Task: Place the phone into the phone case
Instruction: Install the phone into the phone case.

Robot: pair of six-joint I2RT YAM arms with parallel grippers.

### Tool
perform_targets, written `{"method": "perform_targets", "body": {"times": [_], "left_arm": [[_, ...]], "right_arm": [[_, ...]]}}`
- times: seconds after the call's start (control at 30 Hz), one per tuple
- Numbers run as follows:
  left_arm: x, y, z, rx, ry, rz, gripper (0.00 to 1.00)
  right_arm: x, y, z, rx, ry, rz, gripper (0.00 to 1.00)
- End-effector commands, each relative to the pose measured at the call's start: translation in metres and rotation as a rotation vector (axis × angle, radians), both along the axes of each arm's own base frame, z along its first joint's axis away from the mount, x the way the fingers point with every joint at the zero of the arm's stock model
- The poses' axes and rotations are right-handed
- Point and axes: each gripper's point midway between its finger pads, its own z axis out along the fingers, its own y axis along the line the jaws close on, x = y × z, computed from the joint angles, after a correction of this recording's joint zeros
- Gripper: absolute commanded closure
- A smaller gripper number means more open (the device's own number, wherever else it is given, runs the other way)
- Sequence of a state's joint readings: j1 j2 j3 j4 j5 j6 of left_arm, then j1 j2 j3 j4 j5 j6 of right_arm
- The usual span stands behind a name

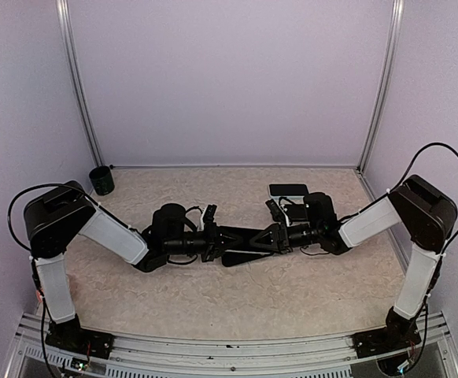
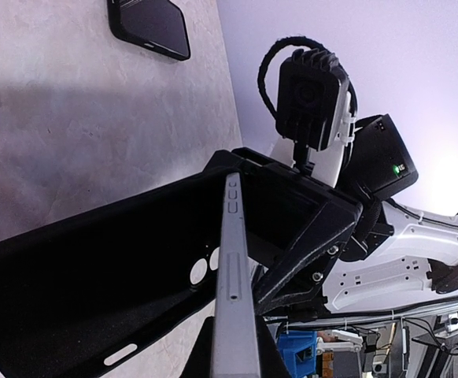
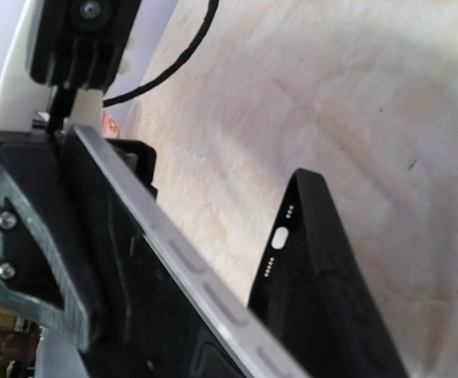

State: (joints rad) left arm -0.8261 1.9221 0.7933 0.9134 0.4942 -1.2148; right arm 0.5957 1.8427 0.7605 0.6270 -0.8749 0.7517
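The phone (image 2: 237, 299) is a grey-edged slab seen edge-on, and my left gripper (image 1: 216, 239) is shut on it above the middle of the table. In the right wrist view the phone (image 3: 213, 295) runs diagonally. The black phone case (image 3: 331, 299) stands apart from it at the far end, charge-port cutout showing, and closes toward it near the camera. The phone case (image 2: 87, 276) lies right of the phone in that view, its inside facing it. My right gripper (image 1: 272, 236) meets the left one, one of its fingers (image 2: 312, 240) against the phone's other side. Its own jaws are hidden.
A second dark phone-like slab (image 1: 289, 190) lies flat at the back right, also in the left wrist view (image 2: 150, 25). A black cup (image 1: 101, 180) stands at the back left corner. Metal frame posts (image 1: 79, 87) and walls enclose the table.
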Motion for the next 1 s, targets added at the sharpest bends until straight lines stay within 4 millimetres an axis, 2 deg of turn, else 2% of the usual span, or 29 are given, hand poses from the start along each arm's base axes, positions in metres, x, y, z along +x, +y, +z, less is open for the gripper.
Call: {"method": "perform_targets", "body": {"times": [0.0, 0.57, 0.97], "left_arm": [[-0.005, -0.008, 0.022, -0.077, -0.063, -0.036, 1.0], [-0.011, -0.011, 0.017, -0.091, -0.042, -0.057, 1.0], [-0.013, -0.01, 0.012, -0.089, -0.023, -0.061, 1.0]], "right_arm": [[-0.012, 0.019, 0.021, 0.082, -0.041, 0.089, 0.44], [-0.024, 0.031, 0.048, 0.202, -0.041, 0.166, 0.55], [-0.031, 0.033, 0.066, 0.289, -0.038, 0.205, 0.55]]}}
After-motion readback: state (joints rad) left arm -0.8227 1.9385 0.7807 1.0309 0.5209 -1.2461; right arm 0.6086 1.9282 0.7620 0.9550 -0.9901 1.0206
